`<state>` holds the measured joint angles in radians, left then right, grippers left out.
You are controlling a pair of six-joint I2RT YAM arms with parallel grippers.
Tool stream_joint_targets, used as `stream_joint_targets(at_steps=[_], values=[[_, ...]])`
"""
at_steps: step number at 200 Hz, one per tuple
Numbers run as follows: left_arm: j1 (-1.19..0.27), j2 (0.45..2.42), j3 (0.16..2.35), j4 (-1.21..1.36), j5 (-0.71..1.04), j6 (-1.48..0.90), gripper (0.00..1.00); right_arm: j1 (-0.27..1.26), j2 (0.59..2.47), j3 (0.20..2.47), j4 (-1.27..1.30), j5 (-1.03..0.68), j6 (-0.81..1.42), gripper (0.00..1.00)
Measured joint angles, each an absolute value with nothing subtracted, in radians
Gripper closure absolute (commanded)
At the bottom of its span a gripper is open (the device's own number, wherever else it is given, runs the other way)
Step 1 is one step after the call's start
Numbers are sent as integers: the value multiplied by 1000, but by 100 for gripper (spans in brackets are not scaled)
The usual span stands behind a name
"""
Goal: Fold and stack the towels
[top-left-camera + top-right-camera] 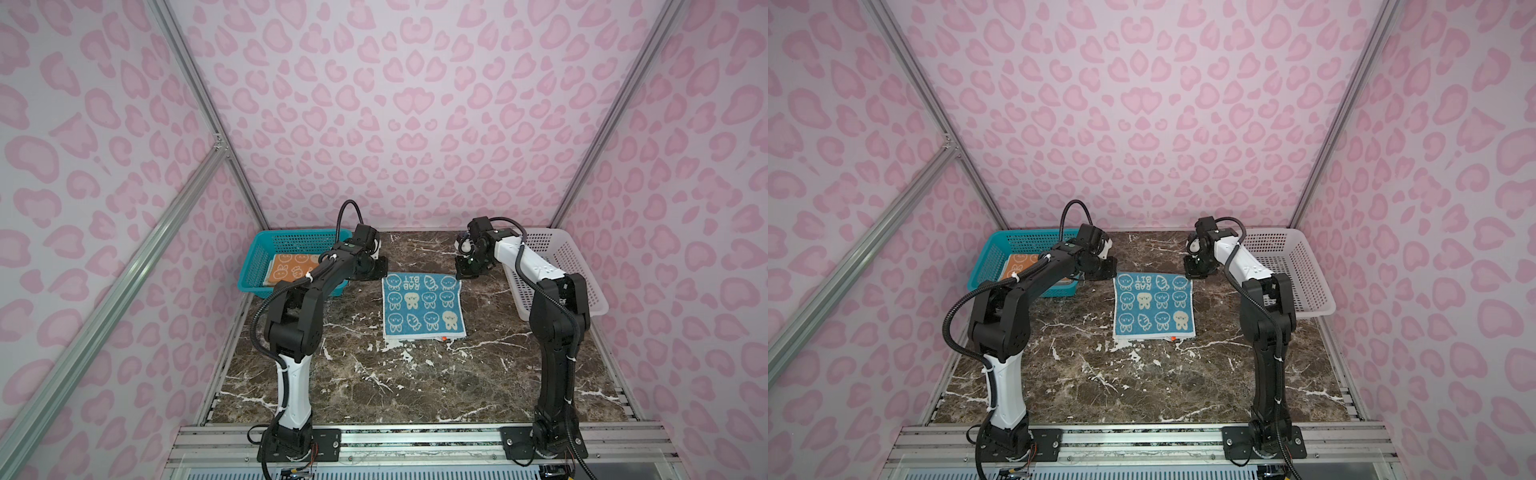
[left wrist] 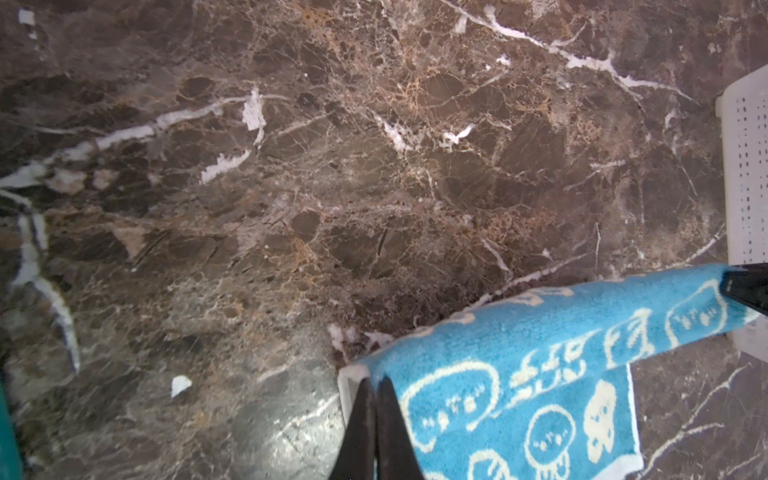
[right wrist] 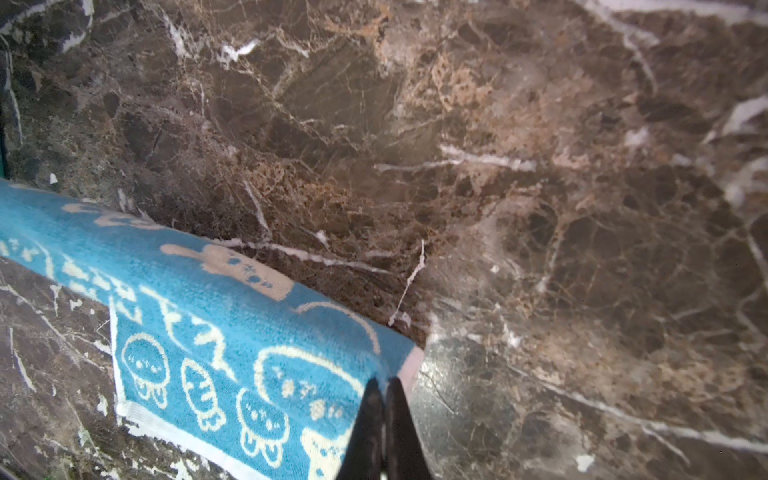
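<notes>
Our left gripper [image 2: 375, 380] and right gripper [image 3: 384, 381] clamp tight on corners of the blue square terry towel [image 1: 423, 307]. We place them at eleven and one o'clock.

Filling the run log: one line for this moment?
left fingers: shut on blue towel far corner | right fingers: shut on opposite far corner | far edge: lifted | orange towel: in teal basket

We stretch both arms toward mid-frame.
Our left gripper [image 2: 374, 382] and right gripper [image 3: 384, 382] pinch the blue towel [image 1: 422, 307] by its corners.
</notes>
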<state>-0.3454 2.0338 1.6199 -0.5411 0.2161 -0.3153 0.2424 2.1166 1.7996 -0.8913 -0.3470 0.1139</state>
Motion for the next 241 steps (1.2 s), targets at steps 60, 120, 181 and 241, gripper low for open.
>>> stream_joint_targets(at_steps=[60,120,181,241], values=[[-360,1885,1381,-438,250,-381,97,248,1978,1562,-804,-367,141,100],[-405,1761,1194,-374,250,-458,97,249,1864,1352,-728,-381,179,100],[-457,1705,1068,-316,221,-521,97,267,1798,1212,-679,-368,224,100],[-490,1718,1031,-287,191,-548,97,284,1789,1128,-635,-347,263,100]])
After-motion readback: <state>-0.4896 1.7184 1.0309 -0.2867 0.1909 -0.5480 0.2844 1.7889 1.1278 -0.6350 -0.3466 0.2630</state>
